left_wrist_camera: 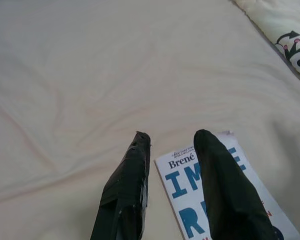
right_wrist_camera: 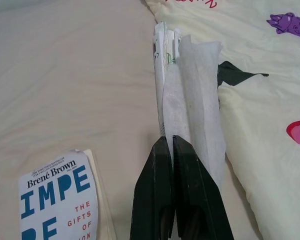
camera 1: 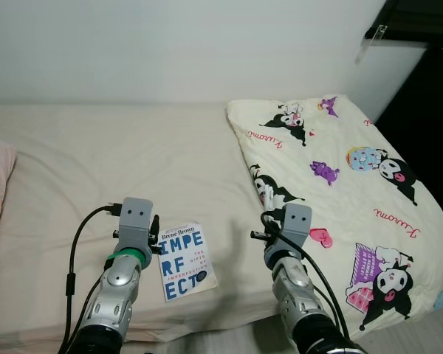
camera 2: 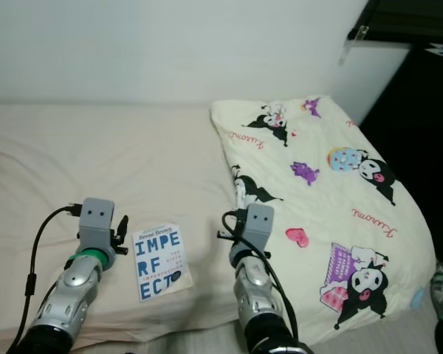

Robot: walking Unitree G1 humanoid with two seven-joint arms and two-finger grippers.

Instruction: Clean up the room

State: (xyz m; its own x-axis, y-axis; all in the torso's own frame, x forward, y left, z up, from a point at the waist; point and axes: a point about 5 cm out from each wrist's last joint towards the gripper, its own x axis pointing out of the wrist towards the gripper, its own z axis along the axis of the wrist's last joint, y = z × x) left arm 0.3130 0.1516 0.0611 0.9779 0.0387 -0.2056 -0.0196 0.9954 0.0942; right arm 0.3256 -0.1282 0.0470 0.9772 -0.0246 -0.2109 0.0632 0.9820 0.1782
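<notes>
A book and a strip of tissue are being tidied off the bed.

The right gripper (right_wrist_camera: 172, 145) is held well above the bed (camera 1: 96, 147), just beside the edge of the cartoon-print duvet (camera 1: 340, 169). Its fingers are pressed together on a thin white tissue (right_wrist_camera: 192, 95), which sticks out past the tips with some folded paper behind it. It is likely gripped this tight so the light sheet cannot slip away. The left gripper (left_wrist_camera: 172, 145) is held above the near edge of the bed with its fingers apart. One finger is over the top corner of the Brené Brown book (camera 1: 184, 259), which lies flat and face up between the two arms. The fingers are probably spread so the book can be taken next.
</notes>
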